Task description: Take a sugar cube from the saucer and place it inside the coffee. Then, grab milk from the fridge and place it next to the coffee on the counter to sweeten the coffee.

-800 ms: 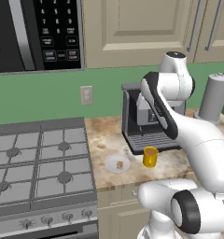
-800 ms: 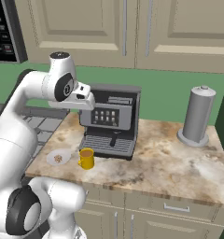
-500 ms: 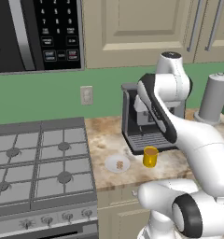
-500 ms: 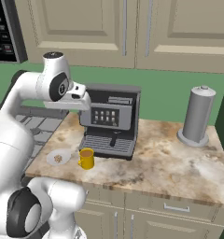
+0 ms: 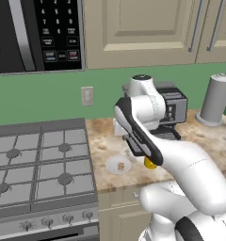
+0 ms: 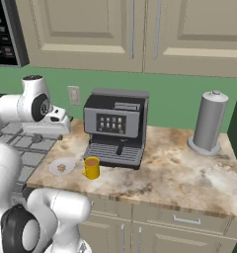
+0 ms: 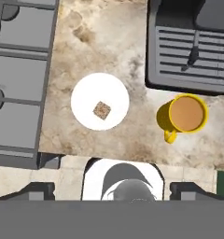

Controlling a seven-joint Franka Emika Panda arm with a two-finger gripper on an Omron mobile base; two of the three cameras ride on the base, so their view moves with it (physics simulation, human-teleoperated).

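1. The tiny brownish-tan sugar cube (image 7: 102, 110) lies in the middle of the small round white saucer (image 7: 81, 100).
2. The yellow mug of coffee (image 7: 187, 114) stands just beside it on the marbled counter (image 7: 86, 56).
3. The two-finger gripper (image 7: 112, 189) is spread wide, high above, holding nothing.

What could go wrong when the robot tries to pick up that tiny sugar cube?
1. The sugar cube is tiny and lies flat on the saucer, so the end effector, high above, may miss it or nudge the saucer.
2. The coffee stands close beside the saucer and is nearly full; a careless move might bump it and spill.
3. The mug's mouth is small, so a dropped cube could land on the counter.
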